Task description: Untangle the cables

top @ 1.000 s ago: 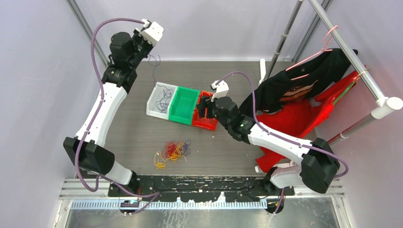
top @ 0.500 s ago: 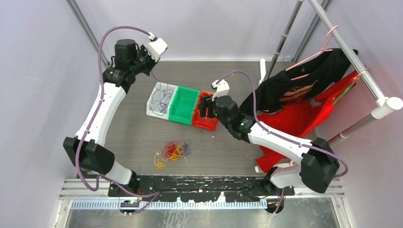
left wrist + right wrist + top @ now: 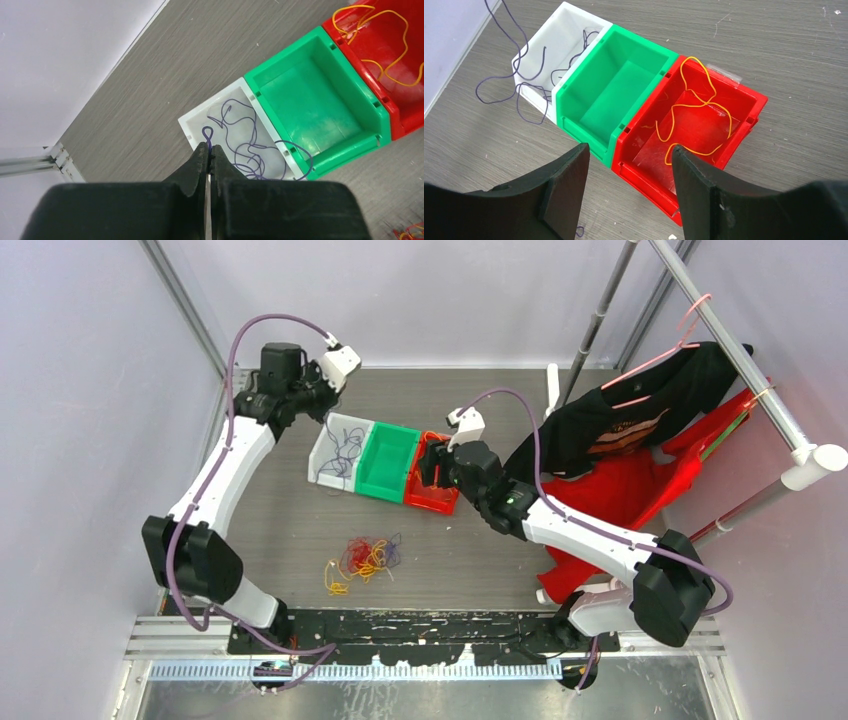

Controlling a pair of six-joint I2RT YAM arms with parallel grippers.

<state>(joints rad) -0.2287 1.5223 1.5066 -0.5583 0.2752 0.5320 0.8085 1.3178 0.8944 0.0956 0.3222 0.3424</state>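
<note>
My left gripper (image 3: 209, 152) pinches the purple cable (image 3: 248, 161) above the white bin (image 3: 186, 125); I would lower it deep before releasing, as one loop seems outside the rim.

Pale lavender panel walls (image 3: 80, 440) close the space on the left and at the back, with a slanted grey metal corner post (image 3: 184, 307) between them. Underfoot lies a grey wood-grain tabletop (image 3: 280, 530), evenly lit with only soft shadows. On the right, a white tubular clothes rail (image 3: 782, 408) carries a black printed garment (image 3: 600, 430) and a red garment (image 3: 640, 490). A brushed metal sheet (image 3: 430, 702) runs along the near edge.
</note>
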